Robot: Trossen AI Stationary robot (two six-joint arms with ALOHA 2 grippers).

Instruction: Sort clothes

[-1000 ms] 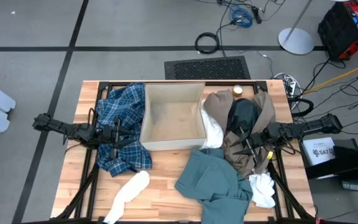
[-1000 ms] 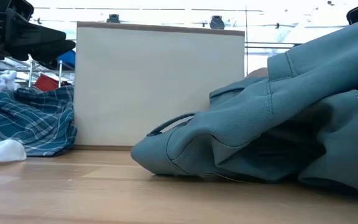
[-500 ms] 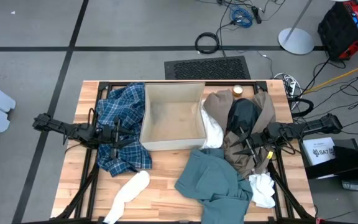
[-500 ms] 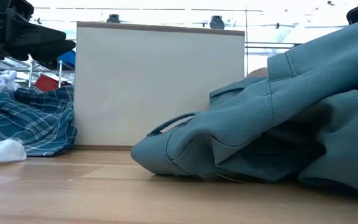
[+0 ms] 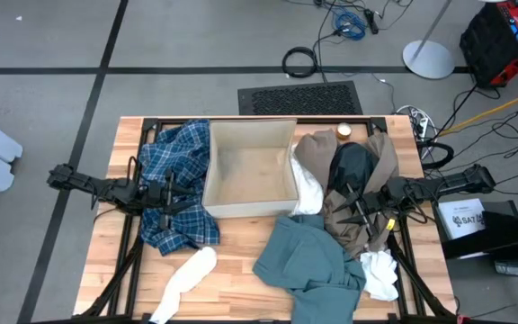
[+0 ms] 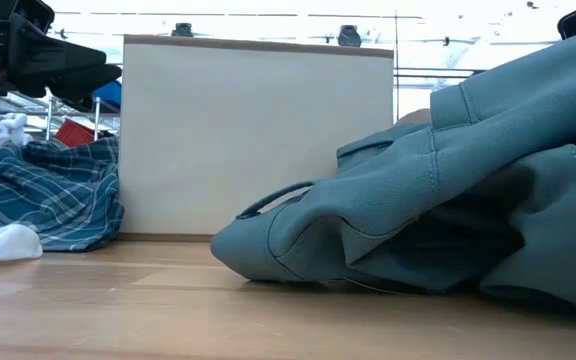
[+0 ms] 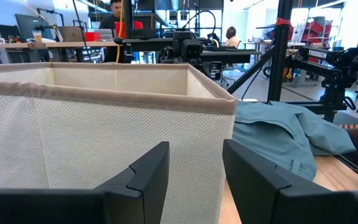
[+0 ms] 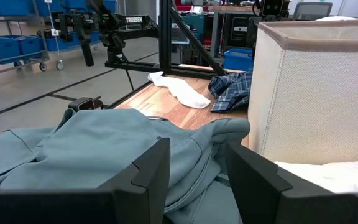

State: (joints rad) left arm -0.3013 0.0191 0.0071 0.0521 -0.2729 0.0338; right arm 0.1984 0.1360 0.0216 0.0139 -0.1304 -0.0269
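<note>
A blue-white plaid shirt (image 5: 176, 180) lies heaped left of the tan box (image 5: 250, 167). A teal-green piece (image 5: 311, 263) lies at the front right; it also shows in the right wrist view (image 8: 104, 149). A taupe-brown piece (image 5: 347, 216) and a dark black-green piece (image 5: 353, 165) lie right of the box, over a white piece (image 5: 308, 191). More white pieces lie at the front left (image 5: 185, 283) and front right (image 5: 380, 274). My left gripper (image 7: 194, 171) is open above the plaid shirt, facing the box. My right gripper (image 8: 194, 168) is open above the taupe-brown piece.
The box stands open at the table's middle, far side, its wall (image 7: 104, 143) close before my left gripper. A small round object (image 5: 343, 130) sits at the far edge. Bare wood (image 5: 232, 270) shows at the front middle.
</note>
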